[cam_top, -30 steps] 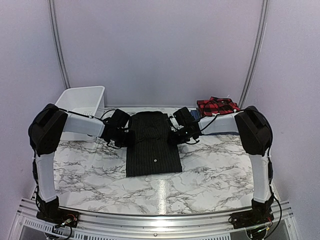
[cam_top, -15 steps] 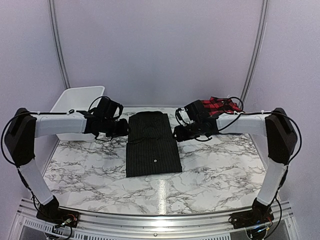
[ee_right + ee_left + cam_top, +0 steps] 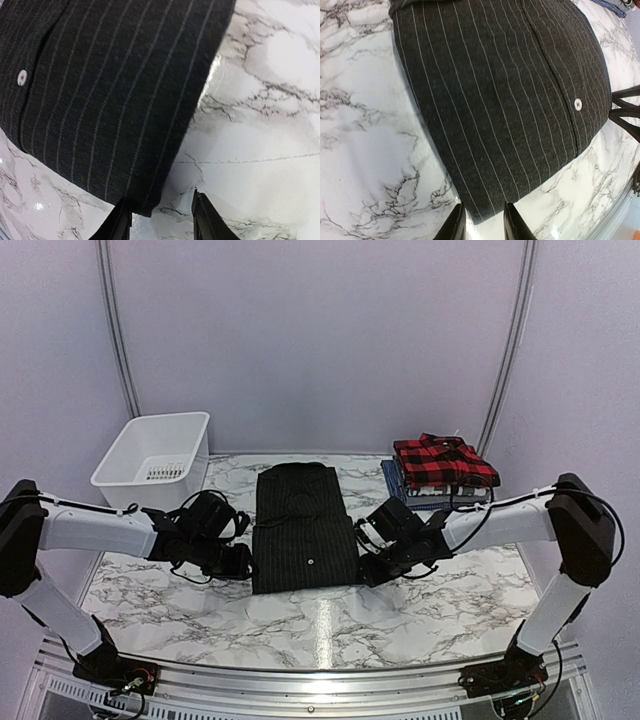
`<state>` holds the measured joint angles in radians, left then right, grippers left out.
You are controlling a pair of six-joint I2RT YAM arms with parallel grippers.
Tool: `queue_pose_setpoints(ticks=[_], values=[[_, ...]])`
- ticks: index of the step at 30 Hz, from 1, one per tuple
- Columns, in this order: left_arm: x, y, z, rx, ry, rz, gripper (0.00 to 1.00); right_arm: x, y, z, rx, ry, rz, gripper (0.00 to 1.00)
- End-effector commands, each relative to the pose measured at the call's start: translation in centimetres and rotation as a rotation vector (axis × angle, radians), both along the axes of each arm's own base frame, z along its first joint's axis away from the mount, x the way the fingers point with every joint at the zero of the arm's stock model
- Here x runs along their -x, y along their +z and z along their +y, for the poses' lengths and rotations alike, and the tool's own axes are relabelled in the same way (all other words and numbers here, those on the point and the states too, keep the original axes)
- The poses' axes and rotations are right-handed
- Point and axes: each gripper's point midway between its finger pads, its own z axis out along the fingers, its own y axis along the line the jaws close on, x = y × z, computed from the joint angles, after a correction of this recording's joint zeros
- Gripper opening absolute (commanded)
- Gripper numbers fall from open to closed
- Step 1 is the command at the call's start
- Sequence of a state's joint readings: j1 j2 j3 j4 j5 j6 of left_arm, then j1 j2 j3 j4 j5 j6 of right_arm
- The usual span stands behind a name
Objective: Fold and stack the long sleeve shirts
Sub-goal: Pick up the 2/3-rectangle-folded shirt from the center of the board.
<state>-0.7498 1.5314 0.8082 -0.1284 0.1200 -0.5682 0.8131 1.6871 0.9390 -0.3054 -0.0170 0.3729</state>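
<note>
A: Containers first. What stands at the far left?
B: One white plastic bin [image 3: 150,445], rectangular, at the far corner of the worktop on the left arm's side. Inside I see its own white floor with a small patch of slots. It sits well apart from the cloth.

A: The surface?
B: White marble-patterned worktop [image 3: 450,590]. A black pinstriped button-up shirt [image 3: 305,525] lies folded flat at its centre, a long rectangle. The collar end points away from the arm bases. One white button [image 3: 312,561] shows near the near hem.

A: The other shirts?
B: Stacked at the far right. A red-and-black plaid shirt [image 3: 443,460] is on top, with a greyish shirt [image 3: 445,493] under it. A blue checked shirt [image 3: 391,477] is lowest, its edge showing beyond the plaid on the side facing the black shirt. The stack is near the black shirt but not touching it.

A: Left gripper?
B: The left gripper [image 3: 243,562] is low at the black shirt's near corner on its own side. In the wrist view its fingers [image 3: 456,225] are slightly parted. The cloth corner lies in the gap between them and is not pinched.

A: Right gripper?
B: The right gripper [image 3: 370,568] is low at the opposite near corner. Its fingers [image 3: 204,217] are spread wider. One is just beside the hem corner, and mostly bare marble shows between them. It holds nothing.
</note>
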Motion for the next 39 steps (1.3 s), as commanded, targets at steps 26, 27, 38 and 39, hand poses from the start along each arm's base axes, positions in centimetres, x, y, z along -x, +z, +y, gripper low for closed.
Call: queue_pose_setpoints(ticks=[26,27,38,39], values=[[4.6,-4.9,-0.5,-0.134,-0.089,0.037,0.27,2.0,-2.7,-0.1,0.048,0.083,-0.082,0.32],[4.5,-4.9,-0.6,-0.138,-0.089,0.032,0.27,2.1,-2.9,-0.2,0.053,0.087,-0.082,0.31],[3.7,-5.0,1.0,-0.269,-0.06,-0.036,0.28,2.2,-2.9,-0.2,0.053,0.097,-0.091,0.21],[3.8,-5.0,0.9,-0.269,-0.069,-0.037,0.29,2.2,-2.8,-0.1,0.05,0.099,-0.093,0.19]])
